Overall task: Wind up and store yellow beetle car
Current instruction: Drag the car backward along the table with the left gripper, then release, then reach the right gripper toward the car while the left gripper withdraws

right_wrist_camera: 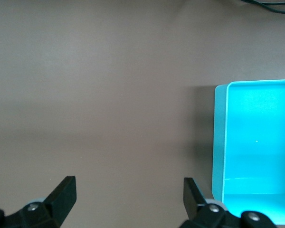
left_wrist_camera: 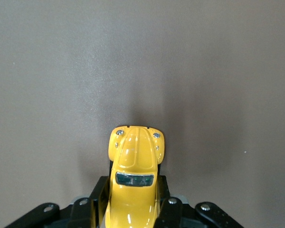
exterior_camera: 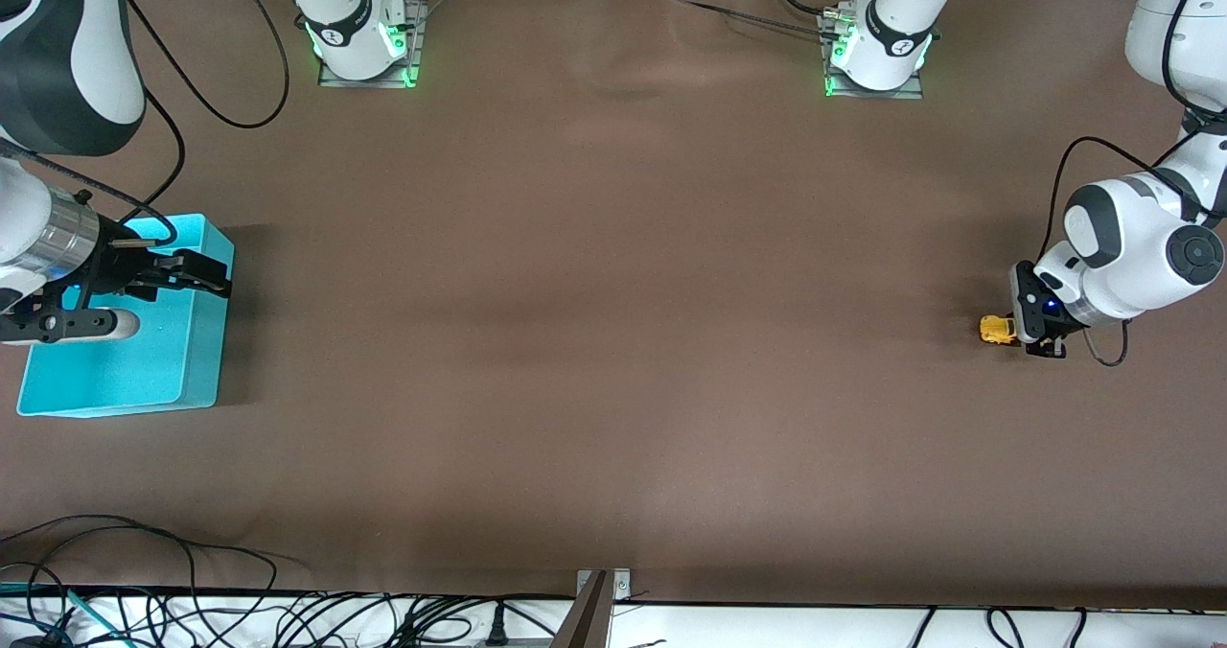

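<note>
While the right arm waits, the left one has the car.
Front view: the yellow beetle car [exterior_camera: 997, 329] sits on the counter [exterior_camera: 613, 341] at the left arm's end, left gripper [exterior_camera: 1035, 336] low around its tail. Left wrist view: fingers [left_wrist_camera: 165, 209] pinch the car's flanks, long axis pointing straight out between them. Right wrist view: right gripper [right_wrist_camera: 128, 194] spread wide by the blue bin [right_wrist_camera: 218, 142].

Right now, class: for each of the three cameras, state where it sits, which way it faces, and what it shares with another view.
Front view: high across the table, facing both arm bases; shows both arms, the teal bin and yellow beetle car.
Left wrist view: on the left arm, facing the tabletop; left claw grips the car, shared with front.
Right wrist view: on the right arm, facing down; open right claw beside the bin, shared with front.
</note>
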Available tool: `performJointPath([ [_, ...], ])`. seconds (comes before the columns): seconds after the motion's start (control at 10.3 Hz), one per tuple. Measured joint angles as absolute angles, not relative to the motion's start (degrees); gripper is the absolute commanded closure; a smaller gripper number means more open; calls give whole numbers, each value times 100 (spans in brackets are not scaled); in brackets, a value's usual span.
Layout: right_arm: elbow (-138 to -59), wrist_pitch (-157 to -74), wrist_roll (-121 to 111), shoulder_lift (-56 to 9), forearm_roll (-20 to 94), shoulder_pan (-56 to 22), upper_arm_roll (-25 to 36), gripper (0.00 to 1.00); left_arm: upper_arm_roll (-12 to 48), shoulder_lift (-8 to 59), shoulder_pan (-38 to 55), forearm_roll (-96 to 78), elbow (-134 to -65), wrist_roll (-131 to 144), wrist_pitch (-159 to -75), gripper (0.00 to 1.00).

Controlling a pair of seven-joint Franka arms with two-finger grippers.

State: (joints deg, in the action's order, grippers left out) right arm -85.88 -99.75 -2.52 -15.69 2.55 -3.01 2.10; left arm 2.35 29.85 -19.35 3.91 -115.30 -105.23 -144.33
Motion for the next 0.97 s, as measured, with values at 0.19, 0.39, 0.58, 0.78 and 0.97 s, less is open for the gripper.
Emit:
performJointPath([
  [0.19,-8588,-9975,-255,-1569,255,-300,211,0,234,2993,-1935,391,-11510,-10525,-14407,6],
  [0.39,-8589,-9971,-255,-1575,255,-300,211,0,228,3023,-1940,391,-11434,-10535,-14302,0],
  [0.58,-8592,-9969,-255,-1594,255,-306,211,0,253,3012,-1934,391,-11053,-10532,-13613,0],
  [0.78,-8592,-9969,-254,-1599,255,-312,210,0,395,2909,-1920,391,-10606,-10455,-12836,0],
  [0.97,-8592,-9976,-254,-1599,255,-314,208,0,571,2752,-1891,391,-10314,-10060,-12164,0],
])
